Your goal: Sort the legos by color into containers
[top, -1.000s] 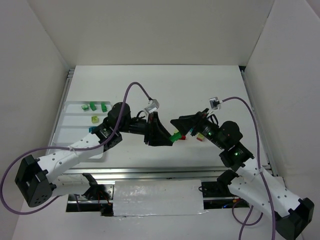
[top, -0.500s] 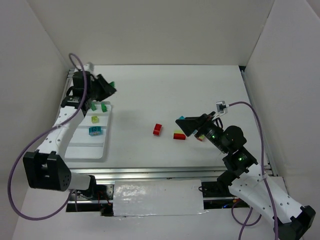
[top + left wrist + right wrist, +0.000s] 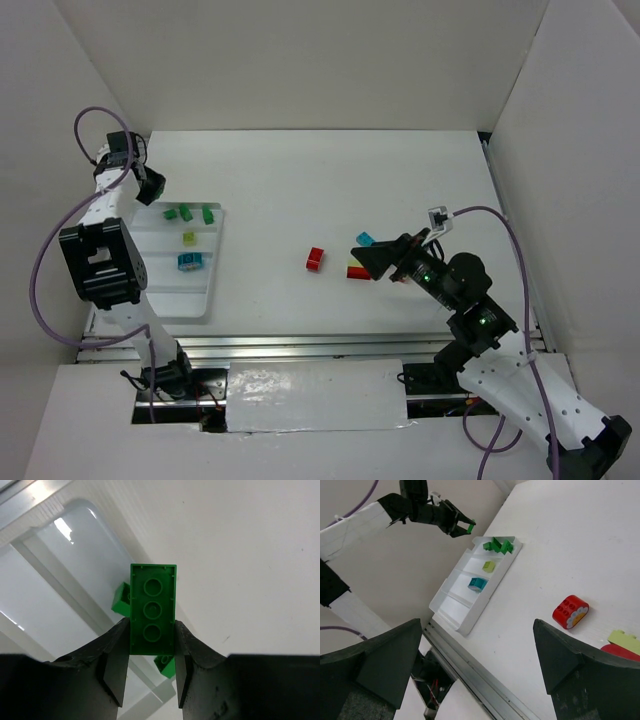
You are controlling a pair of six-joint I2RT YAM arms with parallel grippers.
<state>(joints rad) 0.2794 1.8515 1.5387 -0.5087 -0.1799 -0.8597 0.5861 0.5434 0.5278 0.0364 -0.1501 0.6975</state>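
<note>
Tray (image 3: 165,290): 3 green bricks, 1 lime brick (image 3: 189,238), 1 teal brick (image 3: 189,261).
Left gripper (image 3: 151,635) clamps 1 green brick (image 3: 152,605); right gripper (image 3: 476,625) spread wide.

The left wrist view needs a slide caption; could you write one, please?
Left gripper clamps a dark green brick above the white tray, two green bricks below.

table (image 3: 250,555): matt white, smooth, a few dark specks. tray (image 3: 75,540) at its 9 o'clock: white plastic, glossy, bright glare spots. green brick (image 3: 152,612): glossy moulded plastic, smooth faces. left gripper (image 3: 150,647) fingers (image 3: 116,662): matt black plastic, faintly grainy. rail (image 3: 300,347) along the 6 o'clock edge: bare metal, dull sheen. red brick (image 3: 570,612): shiny plastic. walls (image 3: 300,60): matt white board.
</note>
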